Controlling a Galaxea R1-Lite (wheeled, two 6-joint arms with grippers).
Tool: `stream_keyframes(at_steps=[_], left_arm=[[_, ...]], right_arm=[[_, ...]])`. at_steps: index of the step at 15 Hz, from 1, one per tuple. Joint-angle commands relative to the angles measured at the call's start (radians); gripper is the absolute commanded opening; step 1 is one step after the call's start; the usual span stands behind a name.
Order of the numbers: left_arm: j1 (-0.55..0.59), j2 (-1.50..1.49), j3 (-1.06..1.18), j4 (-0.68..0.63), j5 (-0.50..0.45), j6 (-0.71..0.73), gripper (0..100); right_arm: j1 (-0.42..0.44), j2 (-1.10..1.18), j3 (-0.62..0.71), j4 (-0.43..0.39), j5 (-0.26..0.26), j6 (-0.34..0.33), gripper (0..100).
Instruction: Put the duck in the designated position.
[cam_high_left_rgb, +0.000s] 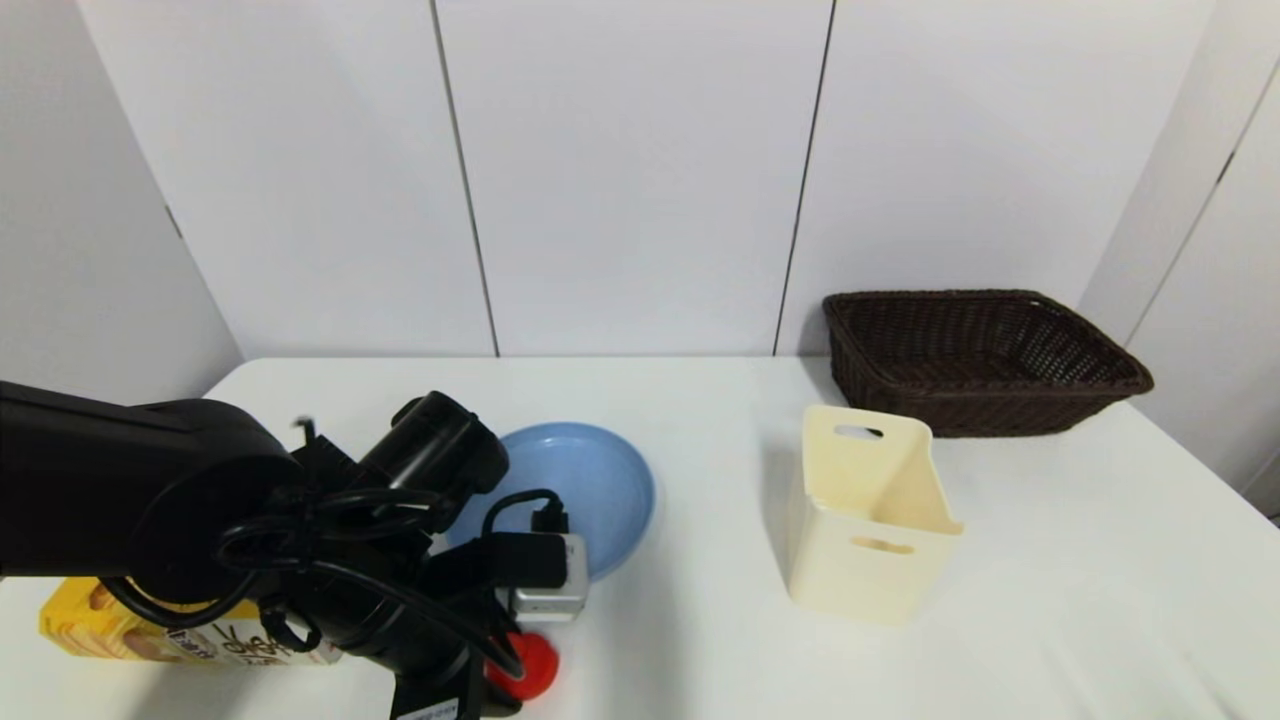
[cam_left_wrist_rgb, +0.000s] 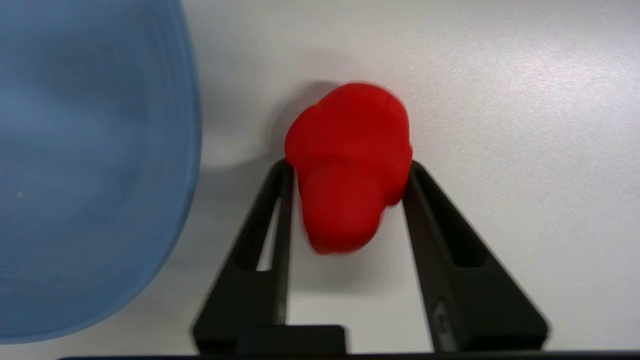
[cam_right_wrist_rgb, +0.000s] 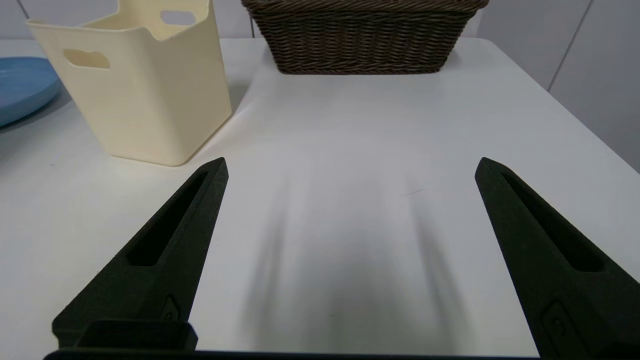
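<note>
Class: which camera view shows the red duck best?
The left wrist view: the duck fills the middle, between the left gripper's fingers. The head view shows only a red sliver behind the arm. The right wrist view shows none.

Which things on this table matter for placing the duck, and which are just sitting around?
Part of the job:
- duck, between the fingers of the left tool

Lying about:
- blue plate
- cream bin
- wicker basket
- yellow box
- right tool, open over the bare table
</note>
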Motion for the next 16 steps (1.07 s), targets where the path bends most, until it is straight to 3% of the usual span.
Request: stream_keyframes(at_steps=[1,7,10,12,14,16], left_arm=[[0.007,0.002,0.0,0.007,-0.001,0.005,100],[0.018,-0.055,-0.109,0.009,0.007,-0.007,100],[0.072,-0.15,-0.159,0.007,0.024,-0.099,100],[0.095,-0.226,-0.159,0.009,0.08,-0.154,100],[0.104,-0.355,-0.162,0.01,0.214,-0.3,100],[0.153,-0.444,-0.17,-0.005,0.34,-0.335,100]], right_arm=[[0.0,0.0,0.009,0.0,0.0,0.0,100],[0.0,0.0,0.008,0.0,0.0,0.0,100],[0.0,0.002,0.009,0.0,0.0,0.0,100],[0.0,0.002,0.009,0.0,0.0,0.0,100],[0.0,0.002,0.008,0.0,0.0,0.0,100],[0.0,0.0,0.009,0.0,0.0,0.0,100]])
